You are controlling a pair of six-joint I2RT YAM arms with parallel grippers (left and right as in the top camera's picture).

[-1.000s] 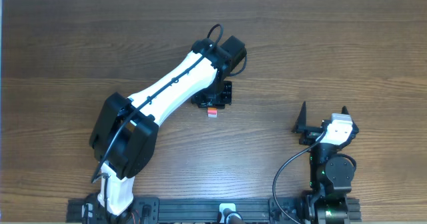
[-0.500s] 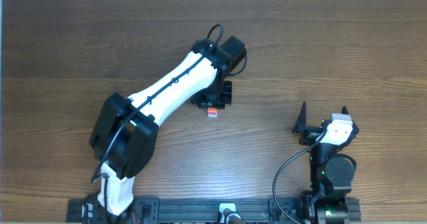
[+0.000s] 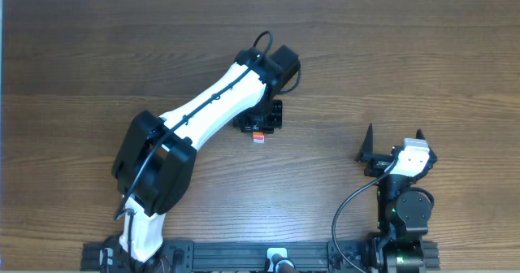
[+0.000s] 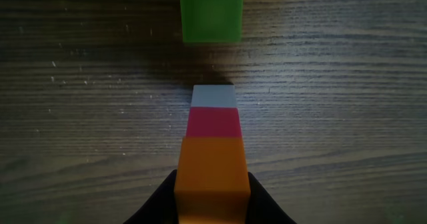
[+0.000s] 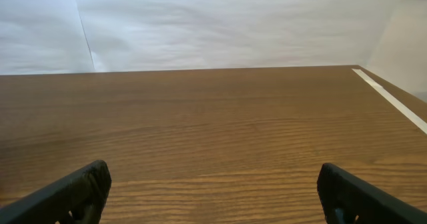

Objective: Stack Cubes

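In the left wrist view an orange cube (image 4: 211, 165) sits on top of a red cube (image 4: 213, 122), which rests on a pale grey cube (image 4: 214, 96), forming a small stack on the wooden table. My left gripper (image 4: 211, 201) is shut on the orange cube, its dark fingers pressed against both sides. A green cube (image 4: 211, 12) lies flat on the table just beyond the stack. In the top view the left gripper (image 3: 258, 119) is at the table's middle, with the stack (image 3: 258, 136) peeking out beside it. My right gripper (image 3: 392, 136) stands open near its base, holding nothing.
The brown wooden table (image 3: 422, 54) spreads wide on all sides of the stack. In the right wrist view the open right gripper (image 5: 213, 191) faces bare wood, with a pale strip (image 5: 393, 101) along the table edge and a white wall behind.
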